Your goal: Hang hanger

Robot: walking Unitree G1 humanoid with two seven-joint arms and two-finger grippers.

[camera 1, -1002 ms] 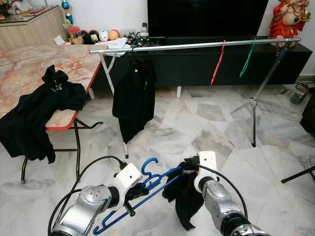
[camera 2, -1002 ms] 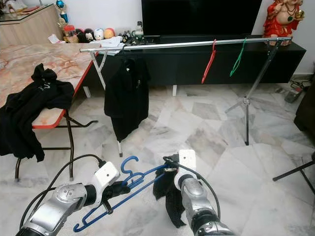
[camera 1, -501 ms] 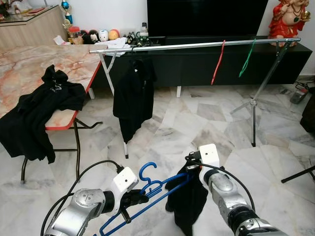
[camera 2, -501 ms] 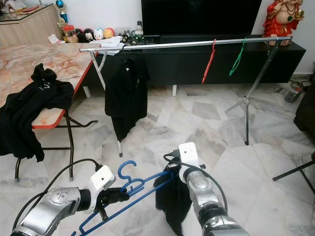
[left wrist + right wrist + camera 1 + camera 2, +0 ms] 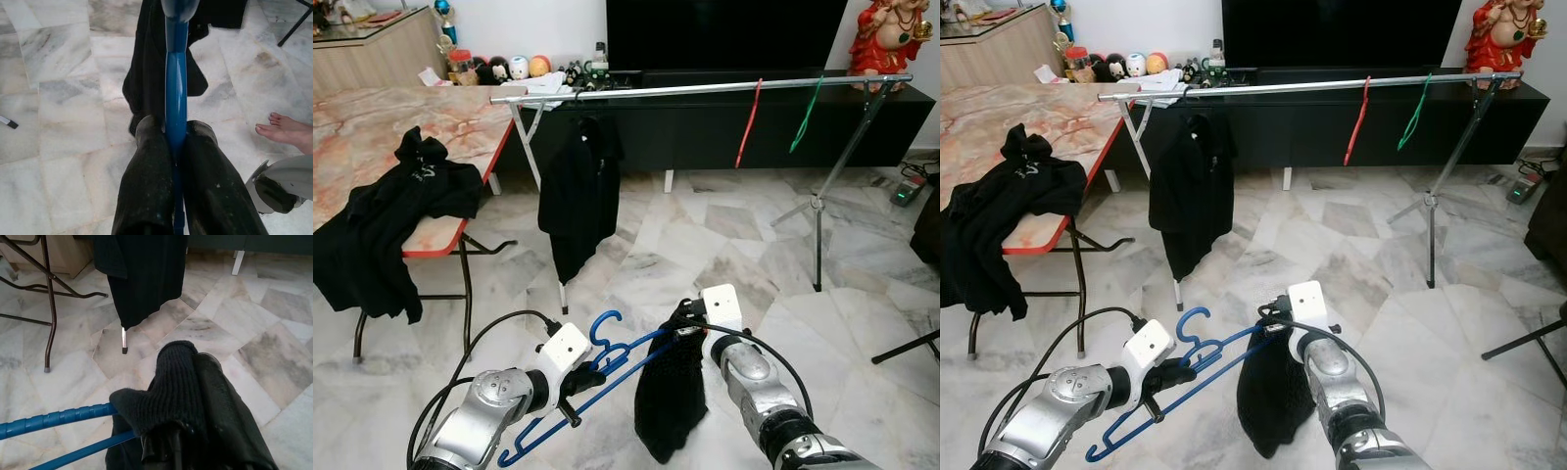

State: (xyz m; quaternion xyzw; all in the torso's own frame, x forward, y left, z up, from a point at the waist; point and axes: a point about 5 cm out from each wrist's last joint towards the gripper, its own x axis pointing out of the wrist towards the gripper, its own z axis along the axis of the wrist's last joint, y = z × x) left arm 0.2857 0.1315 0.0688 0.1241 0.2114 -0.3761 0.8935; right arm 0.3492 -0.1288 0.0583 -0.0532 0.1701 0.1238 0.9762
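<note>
So: left gripper is clamped on the blue hanger, held low over the marble floor, hook end up. Right gripper pinches the black garment at the hanger's far end; cloth hangs free below. Rail stands ahead with a hung black shirt near its left end, then a bare stretch up to the red hanger and green hanger. Table edge to the left carries a black hoodie. A person's bare foot is near the left arm.
</note>
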